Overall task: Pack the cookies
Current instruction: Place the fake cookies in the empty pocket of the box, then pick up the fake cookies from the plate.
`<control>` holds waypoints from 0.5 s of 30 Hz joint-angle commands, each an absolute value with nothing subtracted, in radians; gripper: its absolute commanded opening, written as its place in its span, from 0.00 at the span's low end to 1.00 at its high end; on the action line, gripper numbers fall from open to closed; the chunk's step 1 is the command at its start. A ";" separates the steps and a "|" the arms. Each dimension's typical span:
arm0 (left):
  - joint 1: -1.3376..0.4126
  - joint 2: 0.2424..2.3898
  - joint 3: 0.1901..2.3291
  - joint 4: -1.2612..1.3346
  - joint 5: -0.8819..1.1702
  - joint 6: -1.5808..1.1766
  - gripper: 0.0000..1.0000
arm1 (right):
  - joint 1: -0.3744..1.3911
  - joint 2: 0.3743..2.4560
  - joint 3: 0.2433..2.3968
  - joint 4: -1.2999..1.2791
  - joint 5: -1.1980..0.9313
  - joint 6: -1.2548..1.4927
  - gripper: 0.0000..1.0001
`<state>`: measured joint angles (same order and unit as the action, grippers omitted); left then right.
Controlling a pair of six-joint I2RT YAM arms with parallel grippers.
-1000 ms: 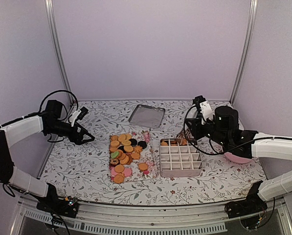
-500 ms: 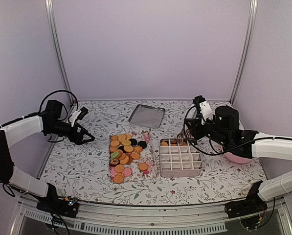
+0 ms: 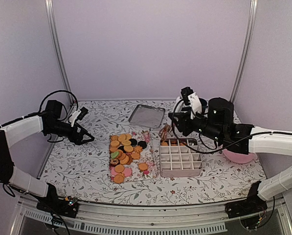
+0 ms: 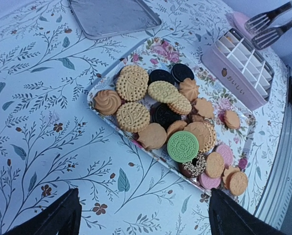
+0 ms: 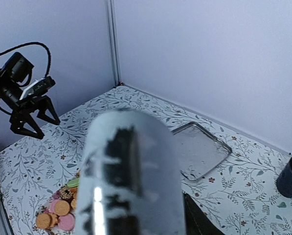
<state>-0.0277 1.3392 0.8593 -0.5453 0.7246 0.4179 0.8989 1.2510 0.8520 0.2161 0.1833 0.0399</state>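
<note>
Cookies (image 4: 160,117): found heaped on tray (image 4: 158,49), left of box (image 4: 234,78). Found left gripper (image 3: 88,139) spread wide at left, right gripper (image 3: 175,123) pinching tongs (image 3: 166,130). Feared tongs twisting in that pinch, dropping cookie outside box.

The top view looks down from the near edge over the whole counter (image 3: 77,166). The left wrist view sits close above the cookies (image 4: 163,115); the right faces left. All share the metal tray (image 5: 199,149).
</note>
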 commanded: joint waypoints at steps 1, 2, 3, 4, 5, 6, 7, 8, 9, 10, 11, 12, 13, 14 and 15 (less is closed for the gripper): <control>-0.009 1.318 0.878 -0.563 0.719 0.434 0.91 | 1.000 1.349 0.925 0.278 0.136 0.057 0.40; -0.008 1.319 0.877 -0.563 0.718 0.436 0.91 | 1.017 1.373 0.935 0.290 0.121 0.069 0.40; -0.007 1.319 0.876 -0.564 0.717 0.439 0.91 | 1.033 1.397 0.944 0.300 0.112 0.077 0.40; -0.005 1.319 0.876 -0.566 0.716 0.439 0.91 | 1.049 1.423 0.952 0.307 0.107 0.087 0.40; -0.005 1.318 0.875 -0.567 0.716 0.441 0.91 | 1.062 1.447 0.963 0.310 0.105 0.090 0.40; -0.005 1.318 0.875 -0.569 0.718 0.441 0.91 | 1.074 1.471 0.971 0.311 0.100 0.094 0.40; -0.005 1.316 0.874 -0.571 0.720 0.442 0.91 | 1.081 1.490 0.979 0.315 0.091 0.098 0.41; -0.005 1.313 0.873 -0.571 0.721 0.443 0.91 | 1.087 1.507 0.983 0.319 0.083 0.107 0.40; -0.004 1.314 0.873 -0.571 0.722 0.443 0.91 | 1.092 1.521 0.983 0.325 0.076 0.113 0.41; -0.004 1.314 0.873 -0.571 0.723 0.441 0.91 | 1.095 1.531 0.983 0.332 0.069 0.119 0.41; -0.003 1.313 0.873 -0.571 0.724 0.441 0.91 | 1.098 1.541 0.982 0.336 0.064 0.129 0.41; -0.004 1.314 0.873 -0.571 0.725 0.440 0.91 | 1.100 1.550 0.981 0.340 0.061 0.135 0.41; -0.005 1.315 0.873 -0.571 0.728 0.440 0.91 | 1.101 1.559 0.981 0.343 0.060 0.137 0.42; -0.004 1.314 0.873 -0.571 0.730 0.440 0.91 | 1.101 1.569 0.979 0.347 0.058 0.141 0.42; -0.005 1.316 0.873 -0.571 0.732 0.440 0.91 | 1.101 1.576 0.978 0.353 0.056 0.143 0.42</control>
<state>-0.0147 1.3388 0.8593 -0.5606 0.7177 0.4263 1.0950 1.5536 0.9451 0.2775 0.0769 0.1101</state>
